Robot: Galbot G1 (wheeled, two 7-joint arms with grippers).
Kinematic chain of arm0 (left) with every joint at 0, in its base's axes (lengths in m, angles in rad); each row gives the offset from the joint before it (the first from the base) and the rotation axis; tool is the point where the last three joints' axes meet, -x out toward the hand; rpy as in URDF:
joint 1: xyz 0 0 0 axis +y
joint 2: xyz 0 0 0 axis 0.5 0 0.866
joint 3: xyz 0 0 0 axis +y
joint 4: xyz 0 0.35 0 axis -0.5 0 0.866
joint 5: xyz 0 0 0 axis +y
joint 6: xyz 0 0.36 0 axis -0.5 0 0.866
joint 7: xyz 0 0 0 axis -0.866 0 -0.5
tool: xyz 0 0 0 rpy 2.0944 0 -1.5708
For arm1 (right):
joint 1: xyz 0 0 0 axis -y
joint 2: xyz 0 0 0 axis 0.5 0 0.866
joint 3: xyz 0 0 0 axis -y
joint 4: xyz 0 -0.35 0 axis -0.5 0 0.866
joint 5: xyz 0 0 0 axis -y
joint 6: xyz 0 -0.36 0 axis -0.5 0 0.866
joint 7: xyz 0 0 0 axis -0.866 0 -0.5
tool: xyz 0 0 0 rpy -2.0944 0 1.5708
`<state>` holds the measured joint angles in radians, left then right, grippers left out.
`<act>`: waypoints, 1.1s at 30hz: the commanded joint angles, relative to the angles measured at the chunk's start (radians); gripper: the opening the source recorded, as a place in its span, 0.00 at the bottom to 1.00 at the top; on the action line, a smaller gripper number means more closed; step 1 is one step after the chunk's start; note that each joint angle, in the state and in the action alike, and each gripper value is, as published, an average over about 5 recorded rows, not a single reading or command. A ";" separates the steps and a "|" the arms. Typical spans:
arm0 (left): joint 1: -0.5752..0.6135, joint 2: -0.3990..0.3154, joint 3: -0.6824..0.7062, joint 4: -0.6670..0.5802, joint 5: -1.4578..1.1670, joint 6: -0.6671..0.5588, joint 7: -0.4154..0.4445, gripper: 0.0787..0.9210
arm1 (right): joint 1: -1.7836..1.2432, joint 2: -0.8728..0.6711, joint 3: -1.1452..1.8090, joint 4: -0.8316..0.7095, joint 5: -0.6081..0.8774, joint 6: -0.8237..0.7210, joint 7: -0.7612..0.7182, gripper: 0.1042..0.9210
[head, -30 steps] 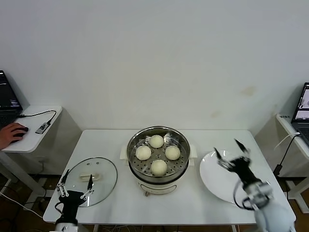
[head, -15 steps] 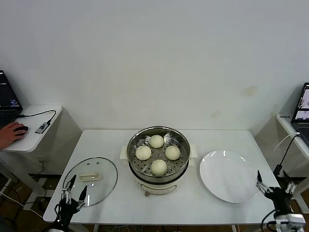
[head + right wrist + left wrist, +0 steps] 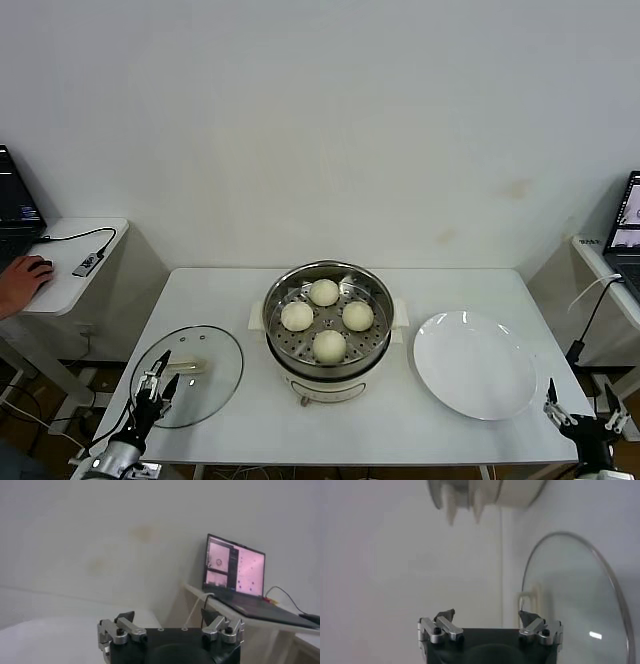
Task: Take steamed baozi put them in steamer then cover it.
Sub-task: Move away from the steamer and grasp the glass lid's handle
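Note:
Several cream-white baozi [image 3: 329, 345] sit on the perforated tray inside the steel steamer [image 3: 372, 355] at the table's middle. The steamer is uncovered. The clear glass lid [image 3: 212, 378] with a cream handle [image 3: 186, 368] lies flat on the table's left; it also shows in the left wrist view [image 3: 570, 605]. My left gripper [image 3: 158, 381] is open and empty, low over the lid's near-left edge. My right gripper [image 3: 579, 405] is open and empty, low beyond the table's front right corner, past the white plate [image 3: 475, 365].
A side desk [image 3: 60, 285] with a laptop, a cable and a person's hand [image 3: 22, 280] stands at the far left. Another laptop [image 3: 235, 570] on a desk stands at the right. The steamer's base [image 3: 485, 495] shows in the left wrist view.
My right gripper dropped from above the plate to beyond the table's front right corner. My left gripper sank at the front left, then shifted slightly toward the lid.

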<state>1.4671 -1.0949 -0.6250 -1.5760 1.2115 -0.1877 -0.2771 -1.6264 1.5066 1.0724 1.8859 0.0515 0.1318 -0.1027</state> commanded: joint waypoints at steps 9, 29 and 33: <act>-0.210 0.016 0.048 0.211 0.060 -0.019 0.006 0.88 | -0.010 0.033 0.017 -0.009 -0.044 0.007 0.011 0.88; -0.250 -0.013 0.057 0.258 0.022 -0.053 -0.010 0.86 | -0.008 0.033 -0.002 -0.028 -0.068 0.015 0.012 0.88; -0.257 -0.014 0.061 0.272 0.010 -0.061 -0.008 0.75 | -0.011 0.031 -0.003 -0.026 -0.070 0.015 0.011 0.88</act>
<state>1.2279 -1.1075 -0.5681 -1.3361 1.2302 -0.2416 -0.2843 -1.6352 1.5368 1.0698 1.8578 -0.0138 0.1457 -0.0918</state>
